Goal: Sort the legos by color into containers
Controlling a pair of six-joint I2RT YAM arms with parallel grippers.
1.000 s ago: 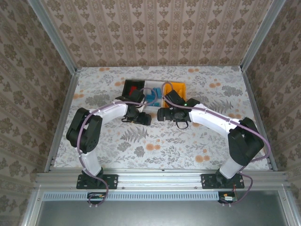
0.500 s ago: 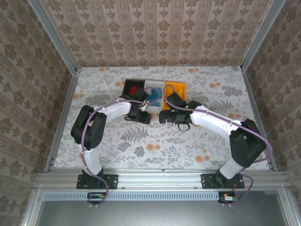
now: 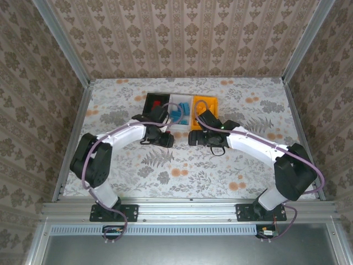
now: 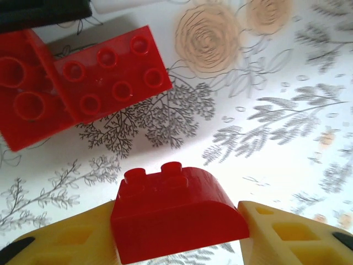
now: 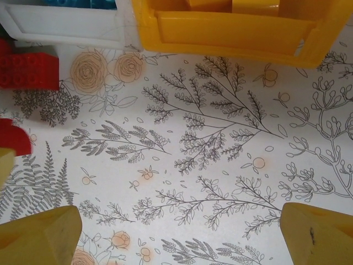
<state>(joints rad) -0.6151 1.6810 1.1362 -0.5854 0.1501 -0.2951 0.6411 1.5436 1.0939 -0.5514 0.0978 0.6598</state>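
Observation:
My left gripper (image 4: 179,234) is shut on a red lego with a rounded top (image 4: 176,212), held just above the table. Two more red legos (image 4: 110,72) lie on the cloth ahead of it, next to the black bin's edge (image 4: 44,14). In the top view the left gripper (image 3: 164,139) sits just in front of the black bin (image 3: 150,98), the white bin (image 3: 184,99) and the orange-yellow bin (image 3: 205,102). My right gripper (image 5: 179,237) is open over bare cloth in front of the orange-yellow bin (image 5: 231,33), with nothing between its fingers (image 5: 38,237).
Red pieces lie in the black bin and blue legos (image 3: 177,113) in the white one. The right wrist view catches a red lego (image 5: 27,69) on the table beside the white bin (image 5: 60,25). The two grippers are close together, and metal rails and walls ring the table.
The left arm's elbow has swung outward to the left while its gripper stayed by the bins. The right gripper has edged slightly to the right.

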